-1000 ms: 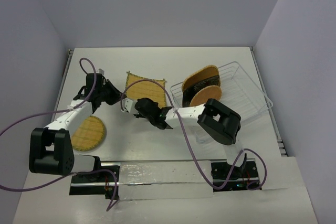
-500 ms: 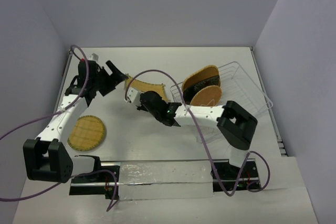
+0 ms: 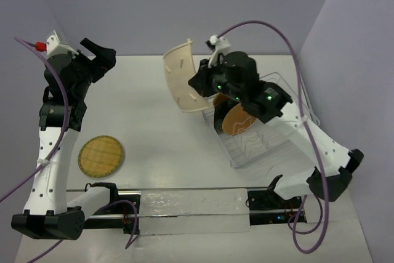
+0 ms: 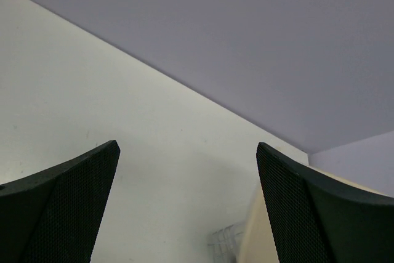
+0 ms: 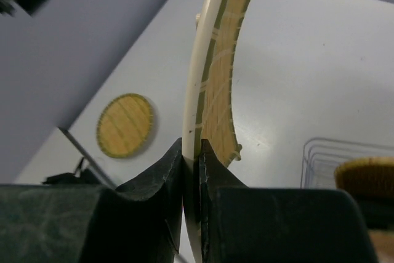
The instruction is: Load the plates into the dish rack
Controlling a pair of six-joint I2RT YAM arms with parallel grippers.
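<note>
My right gripper is shut on the edge of the fringed square woven plate. It holds the plate upright in the air just left of the dish rack, pale underside facing the camera. In the right wrist view the plate runs edge-on between the closed fingers of this gripper. A round woven plate stands in the rack, and my right arm covers most of a dark plate beside it. Another round woven plate lies flat on the table at the left. My left gripper is raised high at the far left, open and empty.
The rack's wire rim shows at the lower right of the right wrist view, with a woven plate inside it. Grey walls close in the table on three sides. A purple cable arcs above the right arm.
The right gripper closed on the fringed plate, lifted it high and tipped it upright beside the rack. The left gripper opened and rose to the far left.
</note>
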